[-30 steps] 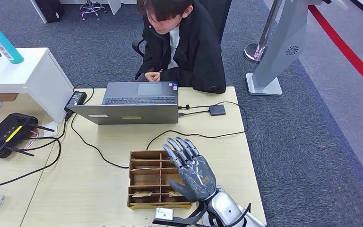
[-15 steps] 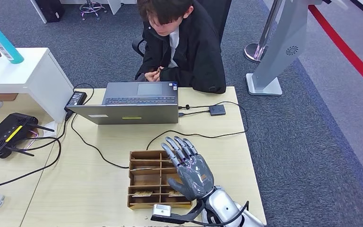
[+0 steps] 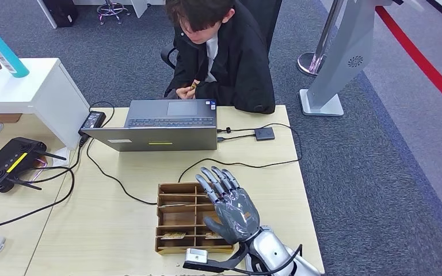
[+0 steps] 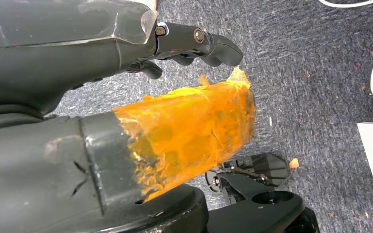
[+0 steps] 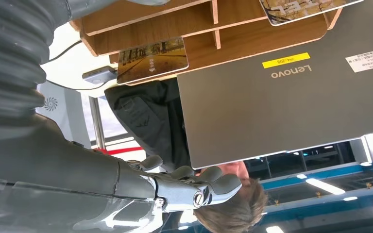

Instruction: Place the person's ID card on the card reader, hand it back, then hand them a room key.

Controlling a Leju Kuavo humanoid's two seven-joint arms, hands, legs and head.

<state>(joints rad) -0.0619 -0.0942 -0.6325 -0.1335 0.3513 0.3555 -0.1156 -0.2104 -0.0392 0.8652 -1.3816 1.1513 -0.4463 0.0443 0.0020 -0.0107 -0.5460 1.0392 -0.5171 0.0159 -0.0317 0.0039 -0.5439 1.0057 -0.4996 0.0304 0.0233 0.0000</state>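
Note:
My right hand [image 3: 230,207] hovers open, fingers spread, over the right side of a wooden card tray [image 3: 170,215] and holds nothing. Room key cards [image 3: 172,235] lie in the tray's near slots; the right wrist view shows one such card [image 5: 150,53] at the tray's [image 5: 141,19] edge, with my fingers [image 5: 199,187] extended. Across the table a person [image 3: 224,52] sits holding a small card [image 3: 193,85] low in front of them. The dark card reader [image 3: 264,134] lies right of the laptop. My left hand [image 4: 194,73] hangs over carpet, holding nothing, its thumb wrapped in orange tape.
An open grey laptop [image 3: 170,123] stands between me and the person, its lid [image 5: 291,87] close ahead in the right wrist view. Black cables [image 3: 236,164] cross the table. A black controller [image 3: 8,164] and a white shelf [image 3: 34,95] are at the left.
My right hand has stayed almost still over the tray. The person now holds a small card low in front of them.

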